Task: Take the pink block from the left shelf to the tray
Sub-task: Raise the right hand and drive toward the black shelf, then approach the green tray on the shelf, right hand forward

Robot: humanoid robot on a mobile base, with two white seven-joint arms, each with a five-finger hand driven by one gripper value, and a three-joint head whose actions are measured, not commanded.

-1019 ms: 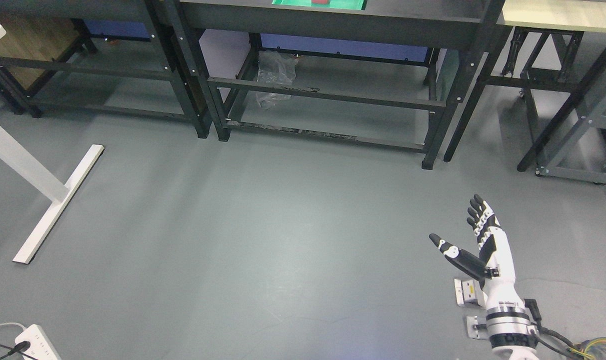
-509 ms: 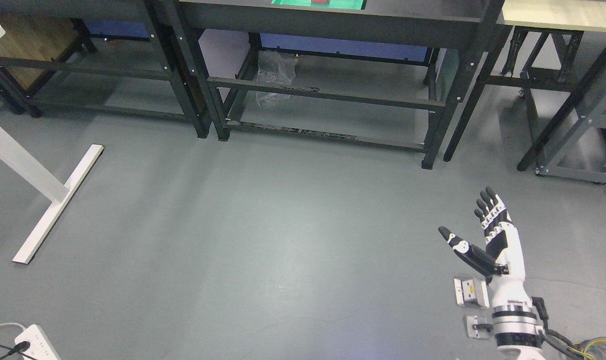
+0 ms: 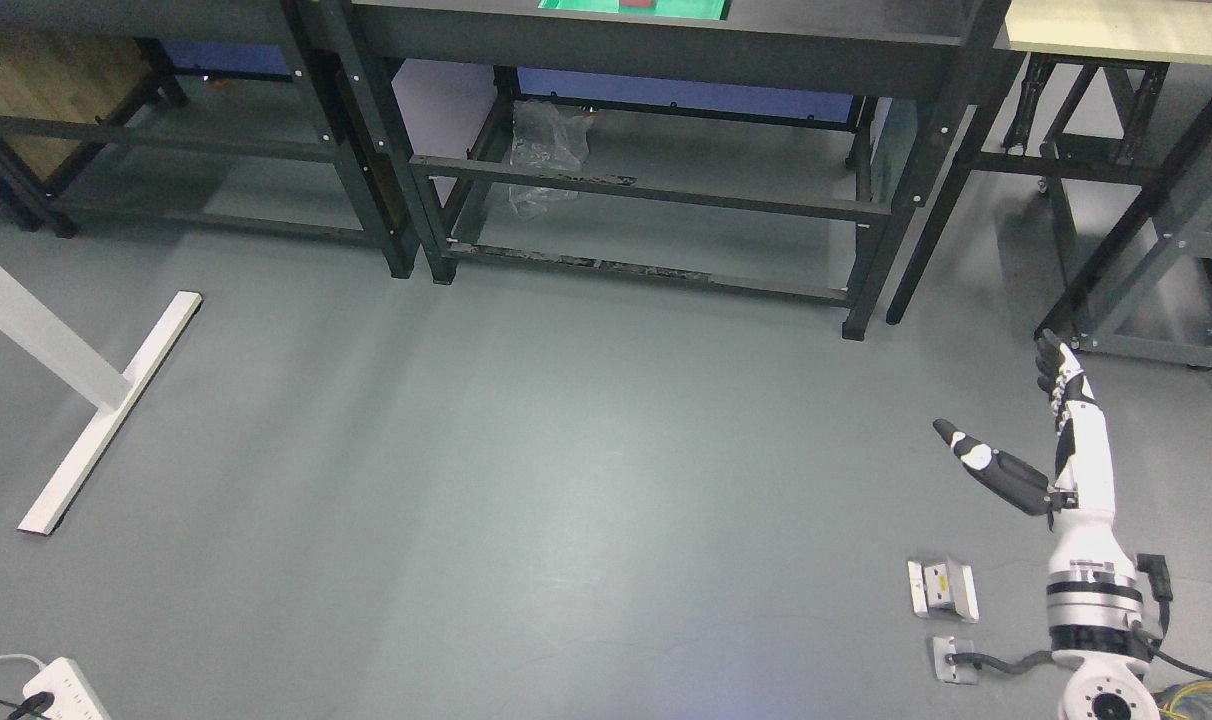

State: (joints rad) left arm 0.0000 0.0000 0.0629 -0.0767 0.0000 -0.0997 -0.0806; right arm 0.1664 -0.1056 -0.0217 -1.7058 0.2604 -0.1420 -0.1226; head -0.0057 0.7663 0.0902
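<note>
My right hand (image 3: 1006, 400) hangs over the grey floor at the lower right, fingers straight and thumb spread, holding nothing. A green tray (image 3: 634, 7) lies on the dark shelf table (image 3: 666, 40) at the top edge, with the pink block (image 3: 638, 4) on it, mostly cut off. My left arm is out of sight.
Dark metal shelf frames (image 3: 366, 150) line the back. A crumpled plastic bag (image 3: 546, 150) lies under the middle shelf. A white table leg (image 3: 96, 400) stands at the left, a power strip (image 3: 61, 690) at the lower left, and two small metal brackets (image 3: 941, 590) near my right arm.
My right hand has swung to the right and further away, turning edge-on. The picture has shifted slightly to the left and down.
</note>
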